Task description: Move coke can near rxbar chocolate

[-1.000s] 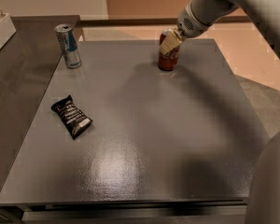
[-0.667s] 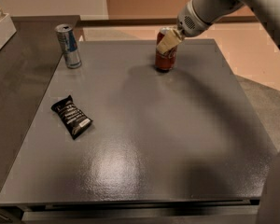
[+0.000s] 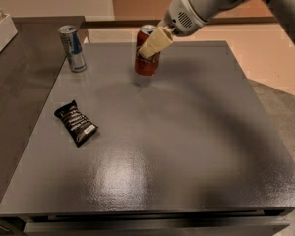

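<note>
Camera view: the gripper (image 3: 148,50) pinches the coke can (image 3: 146,67) at the 12 o'clock area of the grey table (image 3: 187,132). The rxbar chocolate (image 3: 76,123) lies flat at 9 o'clock, well apart. A silver-and-blue can (image 3: 72,48) stands at 11 o'clock.

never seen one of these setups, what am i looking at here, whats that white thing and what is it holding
That is a robot arm reaching in from the upper right. Its two-finger gripper is clamped on a red coke can near the back of a grey table. One camera looks down on it all. Also there: a taller silver-and-blue can at the back left, and a black rxbar chocolate lying flat on the left, apart from both cans.
</note>
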`<state>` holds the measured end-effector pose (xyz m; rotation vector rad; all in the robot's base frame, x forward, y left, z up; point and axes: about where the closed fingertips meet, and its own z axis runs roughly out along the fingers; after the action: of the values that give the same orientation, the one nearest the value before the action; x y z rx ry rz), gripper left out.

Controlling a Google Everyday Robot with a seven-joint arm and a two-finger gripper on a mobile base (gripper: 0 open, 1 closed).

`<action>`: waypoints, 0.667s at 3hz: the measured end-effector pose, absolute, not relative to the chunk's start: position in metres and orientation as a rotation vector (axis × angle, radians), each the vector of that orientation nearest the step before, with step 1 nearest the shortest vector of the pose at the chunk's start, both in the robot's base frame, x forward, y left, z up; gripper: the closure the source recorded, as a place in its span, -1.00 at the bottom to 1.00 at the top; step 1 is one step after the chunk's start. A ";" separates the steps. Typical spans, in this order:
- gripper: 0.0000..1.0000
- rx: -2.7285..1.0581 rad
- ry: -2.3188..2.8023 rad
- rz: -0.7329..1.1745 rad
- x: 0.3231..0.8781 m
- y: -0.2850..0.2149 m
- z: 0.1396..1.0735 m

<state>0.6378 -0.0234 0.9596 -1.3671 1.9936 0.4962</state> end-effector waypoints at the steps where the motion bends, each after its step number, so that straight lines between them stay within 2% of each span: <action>1: 1.00 -1.521 1.897 0.539 0.608 0.016 0.961; 2: 1.00 -1.639 1.847 0.553 0.589 0.040 0.951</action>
<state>0.5895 0.0404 0.9513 -1.6386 1.8467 0.5529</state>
